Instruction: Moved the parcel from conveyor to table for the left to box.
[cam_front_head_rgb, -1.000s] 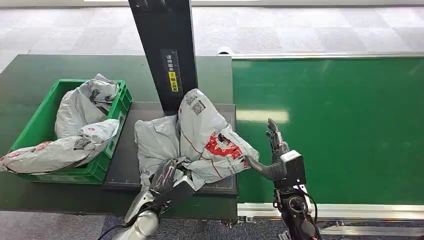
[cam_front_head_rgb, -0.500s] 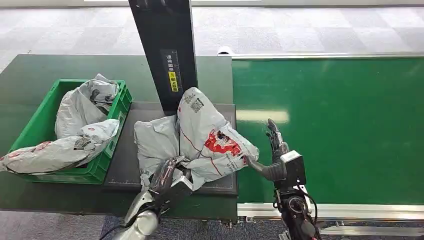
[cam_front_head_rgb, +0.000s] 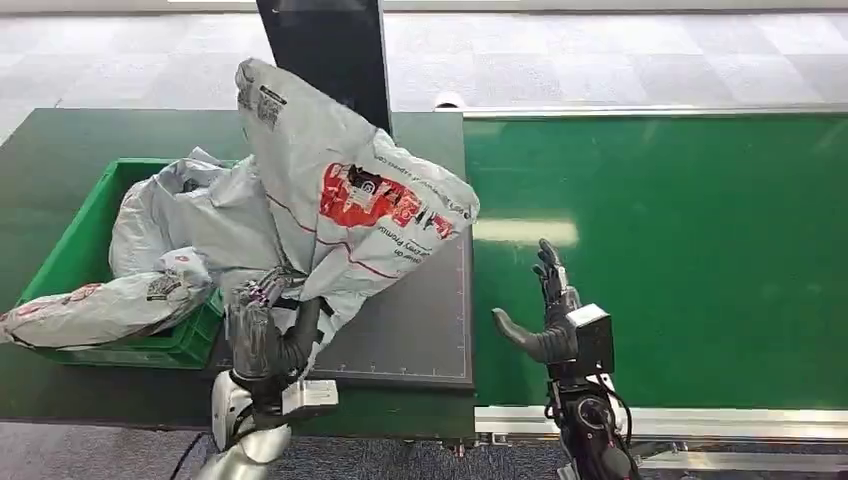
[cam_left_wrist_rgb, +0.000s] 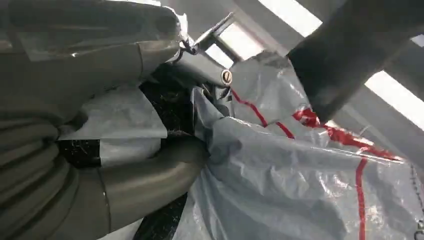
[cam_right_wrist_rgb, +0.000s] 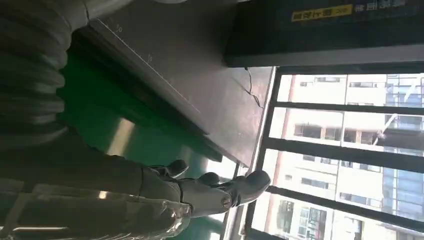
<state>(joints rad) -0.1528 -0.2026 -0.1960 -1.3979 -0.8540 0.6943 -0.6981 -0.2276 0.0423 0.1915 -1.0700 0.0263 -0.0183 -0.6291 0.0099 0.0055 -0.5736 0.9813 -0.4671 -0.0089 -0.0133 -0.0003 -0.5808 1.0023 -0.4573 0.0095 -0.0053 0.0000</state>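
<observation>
Parcel (cam_front_head_rgb: 350, 200) hangs lifted off the table (cam_front_head_rgb: 60, 140), and you can see it raised over the dark mat (cam_front_head_rgb: 420, 330) and leaning toward the green crate (cam_front_head_rgb: 75, 240) at the table's left edge. Your left hand (cam_front_head_rgb: 262, 335) grips its lower gathered end, fingers (cam_left_wrist_rgb: 150, 175) curled tight into the grey plastic (the wrist view shows the film bunched against the thumb). Your right hand (cam_front_head_rgb: 548, 315) holds nothing, fingers (cam_right_wrist_rgb: 220, 192) spread and upright over the green conveyor (cam_front_head_rgb: 680, 250) just off the mat's right edge. Other grey parcels (cam_front_head_rgb: 130, 280) lie in the crate.
</observation>
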